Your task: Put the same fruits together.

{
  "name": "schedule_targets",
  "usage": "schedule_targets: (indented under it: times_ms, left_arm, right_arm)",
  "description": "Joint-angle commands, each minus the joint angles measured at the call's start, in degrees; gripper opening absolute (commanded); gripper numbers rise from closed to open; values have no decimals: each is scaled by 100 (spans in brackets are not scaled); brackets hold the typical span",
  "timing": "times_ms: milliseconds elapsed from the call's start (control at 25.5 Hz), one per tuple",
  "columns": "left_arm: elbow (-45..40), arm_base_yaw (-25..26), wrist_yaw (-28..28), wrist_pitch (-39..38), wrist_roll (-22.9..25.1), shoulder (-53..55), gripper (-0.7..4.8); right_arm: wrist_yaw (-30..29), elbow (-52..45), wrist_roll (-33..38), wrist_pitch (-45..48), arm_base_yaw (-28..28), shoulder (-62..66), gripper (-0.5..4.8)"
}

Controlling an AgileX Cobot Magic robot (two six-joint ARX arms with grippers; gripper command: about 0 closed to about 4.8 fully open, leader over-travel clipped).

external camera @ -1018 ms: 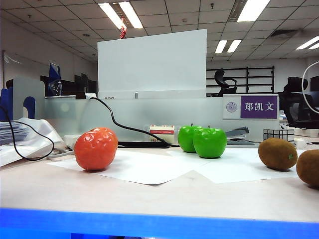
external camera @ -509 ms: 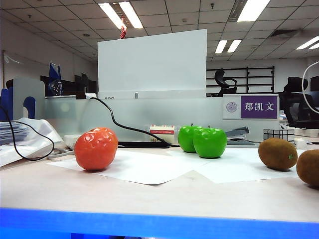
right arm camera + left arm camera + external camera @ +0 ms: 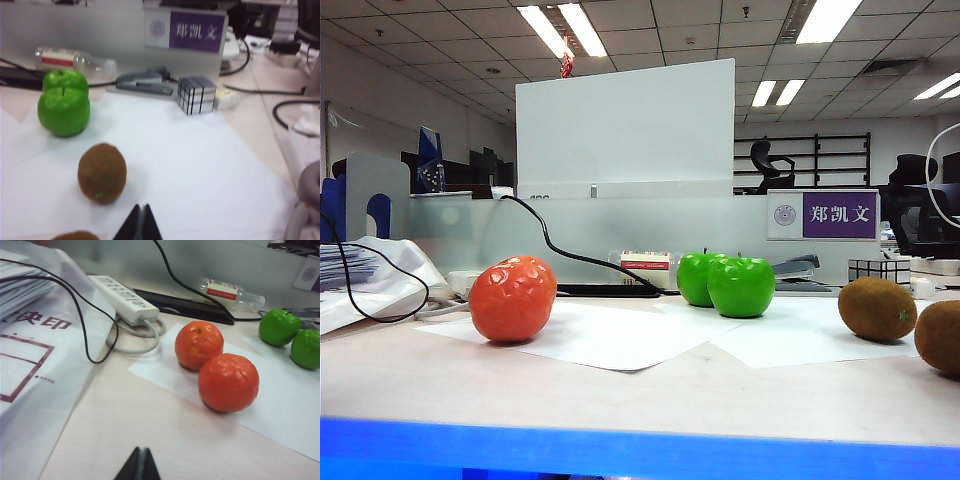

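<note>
Left end effector (image 3: 139, 465): clenched, its two dark fingertips pressed together and grasping nothing; it hangs above bare counter (image 3: 150, 435), short of the oranges.
Right end effector (image 3: 140, 223): clenched and empty as well, fingertips together over the white paper, just short of a kiwi.
Oranges: seen from the left wrist, two dimpled orange-red fruits, nearer orange (image 3: 228, 382) and farther orange (image 3: 198, 344), touching each other on a white sheet (image 3: 280, 405). In the exterior view they overlap into one orange shape (image 3: 513, 297) at the left.
Apples: two glossy green apples with stems, front apple (image 3: 64, 112) and rear apple (image 3: 64, 80), pressed together at the middle of the counter; in the exterior view they sit side by side (image 3: 741, 287).
Kiwis: one brown oval kiwi (image 3: 102, 173) lies on the paper near the right end effector; a second kiwi (image 3: 75, 235) shows only its top at the frame edge. In the exterior view both lie at the far right, close together (image 3: 877, 308).
Surroundings: white power strip (image 3: 122, 298), black cable (image 3: 85, 325), lying plastic bottle (image 3: 231, 292), mirrored cube (image 3: 197, 94), stapler (image 3: 144, 82), purple name sign (image 3: 837, 214).
</note>
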Motion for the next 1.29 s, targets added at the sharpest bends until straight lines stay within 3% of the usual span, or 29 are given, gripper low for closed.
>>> schedule_targets:
  times_ms: [39, 235, 470, 1292]
  left_arm:
    - [-2, -4, 11, -77, -13, -7, -4]
    - [-2, -4, 11, -77, -13, -7, -4]
    - [-2, -4, 11, -77, -13, -7, -4]
    - [-2, -4, 11, -77, -13, -7, -4]
  right_arm:
    - [9, -11, -22, 352, 2, -7, -5]
    - [98, -11, -20, 472, 2, -7, -5]
    - [957, -11, -15, 470, 2, -7, -5]
    - [852, -11, -15, 426, 2, -7, -5]
